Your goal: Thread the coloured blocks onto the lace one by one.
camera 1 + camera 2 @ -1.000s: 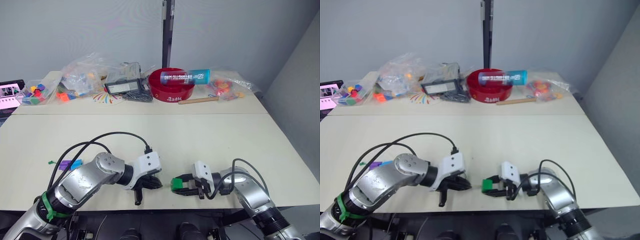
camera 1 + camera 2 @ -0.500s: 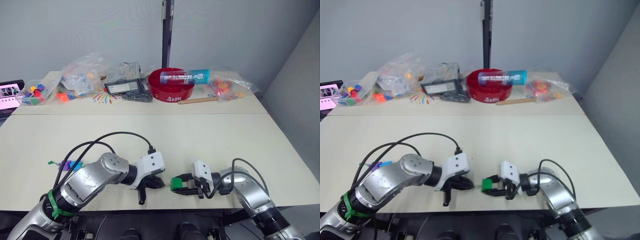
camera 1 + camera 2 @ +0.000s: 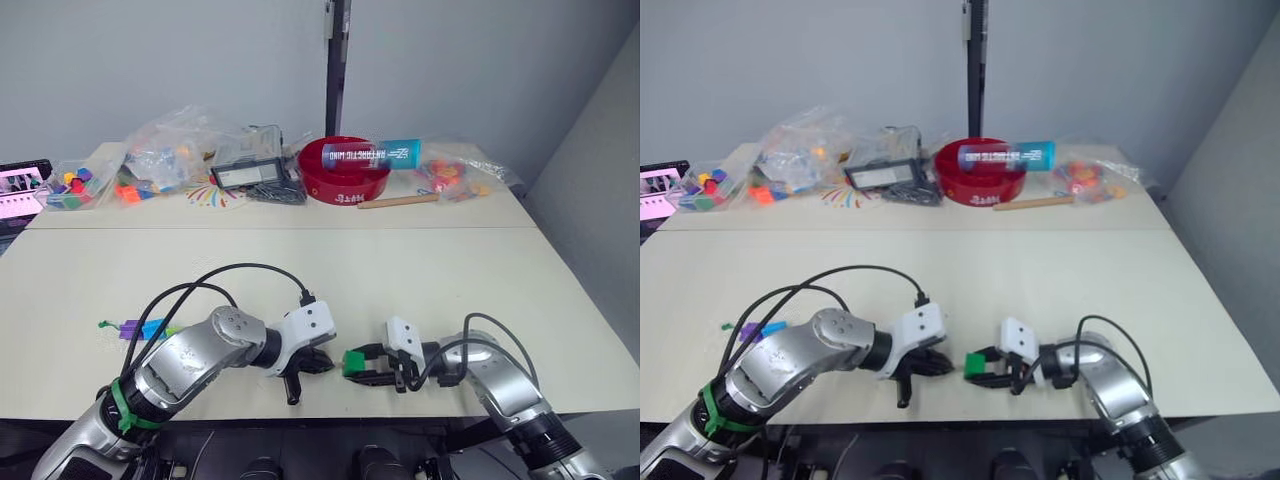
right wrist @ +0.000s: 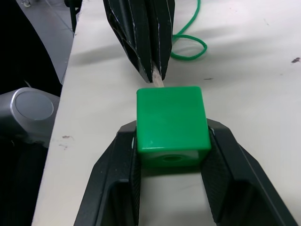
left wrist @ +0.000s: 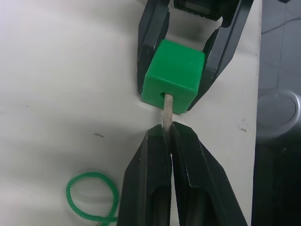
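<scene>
Since the earlier frames our left gripper (image 5: 167, 141) has come closer to the green block (image 5: 175, 77), and now the pale tip (image 5: 166, 112) of the lace (image 5: 92, 194) enters the hole in the side of the block. We keep the left fingers (image 5: 149, 165) pressed together on this tip, just beside the block. On the other side of the block, our right gripper (image 4: 171, 160) clamps it between its two black fingers (image 4: 115, 160), low over the table (image 3: 420, 270). Behind the left gripper, away from the block, the green lace makes a small loop on the table. Farther from the block, beyond our left arm, purple and blue blocks (image 3: 140, 329) lie together. Well apart from the block, at the far edge of the table, stand a red bowl (image 3: 345, 185) and clear bags (image 3: 160, 155).
</scene>
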